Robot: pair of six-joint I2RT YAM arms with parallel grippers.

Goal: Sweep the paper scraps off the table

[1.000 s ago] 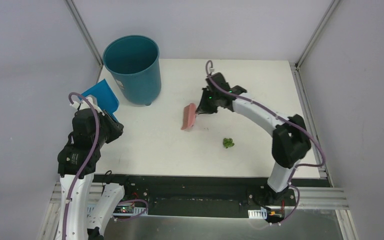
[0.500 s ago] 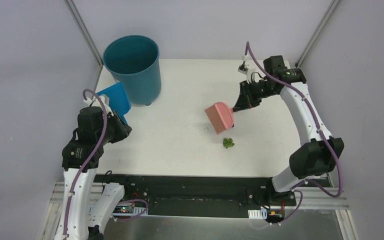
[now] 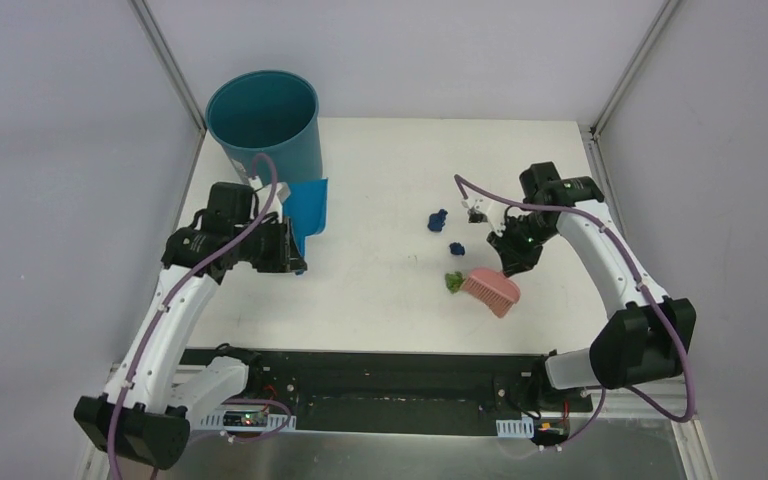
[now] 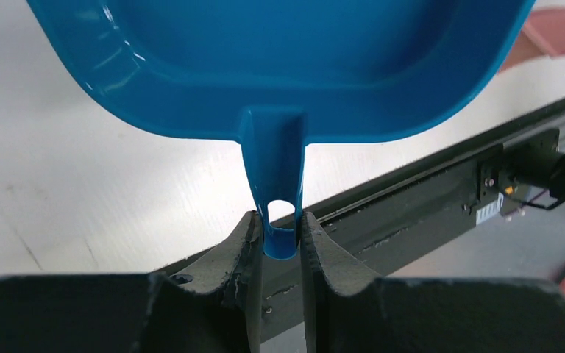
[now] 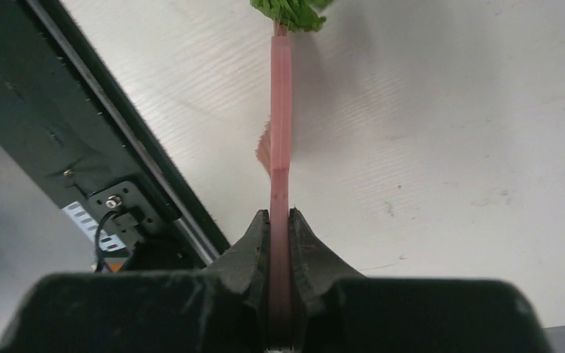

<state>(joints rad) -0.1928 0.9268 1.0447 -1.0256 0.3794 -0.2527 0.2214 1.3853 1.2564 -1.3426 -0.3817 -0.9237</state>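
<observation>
On the white table [image 3: 380, 160] lie one olive-green paper scrap [image 3: 453, 282] and two dark blue paper scraps [image 3: 437, 219] [image 3: 455, 248]. My right gripper [image 3: 513, 262] is shut on the handle of the pink brush [image 3: 490, 290], whose head sits just right of the green scrap. In the right wrist view the brush handle [image 5: 280, 147] runs from the gripper [image 5: 279, 220] up to the green scrap [image 5: 290, 11]. My left gripper [image 3: 290, 245] is shut on the handle of the blue dustpan [image 3: 308, 215], held off the table; its pan [image 4: 279, 66] fills the left wrist view above the gripper [image 4: 281, 235].
A teal round bin [image 3: 265, 130] stands at the table's back left, just behind the dustpan. A black strip [image 3: 380, 365] runs along the near edge, in front of the arm bases. Grey walls and frame posts close in the sides and back.
The left arm swung the dustpan from left of the bin to in front of it. The right arm brought the brush down beside the green scrap. Two dark blue scraps now show.
</observation>
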